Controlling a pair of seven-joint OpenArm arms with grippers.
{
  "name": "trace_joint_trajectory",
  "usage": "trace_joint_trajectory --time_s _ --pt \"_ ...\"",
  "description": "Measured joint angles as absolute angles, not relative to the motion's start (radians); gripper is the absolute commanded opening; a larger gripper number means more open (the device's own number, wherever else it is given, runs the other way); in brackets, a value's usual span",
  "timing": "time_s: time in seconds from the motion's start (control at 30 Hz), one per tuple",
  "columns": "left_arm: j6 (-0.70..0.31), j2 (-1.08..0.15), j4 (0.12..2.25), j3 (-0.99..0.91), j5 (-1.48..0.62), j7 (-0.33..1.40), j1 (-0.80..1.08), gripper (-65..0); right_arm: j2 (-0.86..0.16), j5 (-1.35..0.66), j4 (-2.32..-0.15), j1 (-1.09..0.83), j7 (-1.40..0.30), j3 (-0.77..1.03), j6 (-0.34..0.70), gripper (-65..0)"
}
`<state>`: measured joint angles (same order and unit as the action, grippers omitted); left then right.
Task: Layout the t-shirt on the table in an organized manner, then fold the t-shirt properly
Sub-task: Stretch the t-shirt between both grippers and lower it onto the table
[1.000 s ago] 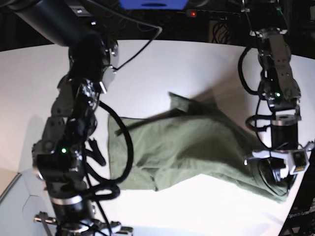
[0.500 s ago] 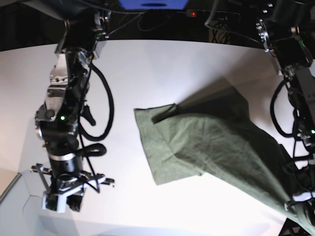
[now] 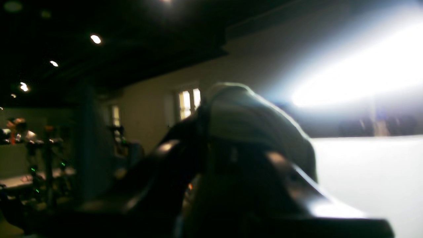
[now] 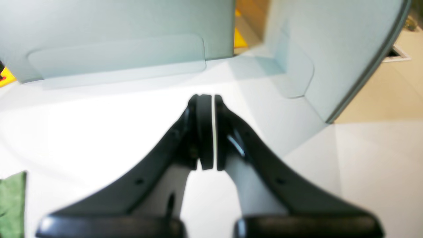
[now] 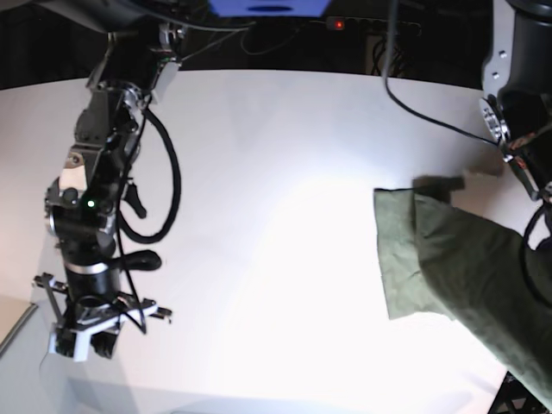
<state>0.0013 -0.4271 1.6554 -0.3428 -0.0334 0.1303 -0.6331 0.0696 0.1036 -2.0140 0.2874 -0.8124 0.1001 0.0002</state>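
Observation:
The olive-green t-shirt lies bunched at the right edge of the white table, and its lower part trails off the view's bottom right corner. In the left wrist view my left gripper is dark and blurred, shut on a bunch of the t-shirt. This gripper is out of the base view. My right gripper is shut and empty, high over the bare table near its front left edge. It also shows in the base view. A sliver of the t-shirt shows at the right wrist view's lower left.
Pale grey-green panels and a tan floor lie beyond the table's curved edge. Black cables hang from the right-wrist arm. The left-wrist arm's upper links stand over the table's far right.
The t-shirt has been dragged from the table's middle to its right edge by the left gripper. The right arm came away from the shirt and swung left and down.

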Motion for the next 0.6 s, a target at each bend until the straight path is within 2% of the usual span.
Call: trace_joint_trajectory --time_s 0.2,0.33,0.47,0.53,0.6 --pt "0.002 -0.392 1.584 -0.044 -0.032 0.147 -0.627 -64.6 0.069 0.120 -2.014 0.271 -0.811 0.110 0.000 -65.0" --pt "-0.017 -0.236 1.578 0.099 -0.027 0.137 -0.612 -64.1 0.068 0.121 -2.015 0.270 -0.812 0.152 0.000 -65.0" --pt "-0.010 -0.123 1.556 0.187 -0.026 0.127 -0.520 -63.8 0.036 0.116 -2.015 0.234 -0.810 0.170 0.001 -65.0" --pt "-0.010 -0.093 1.500 0.265 -0.027 0.140 -0.476 -61.0 0.011 0.131 -2.015 0.219 -0.815 0.178 0.000 -65.0" --pt "-0.010 -0.070 1.449 0.333 -0.027 0.141 -0.423 -54.9 -0.008 0.115 -2.015 0.194 -0.804 0.171 0.001 -64.8"
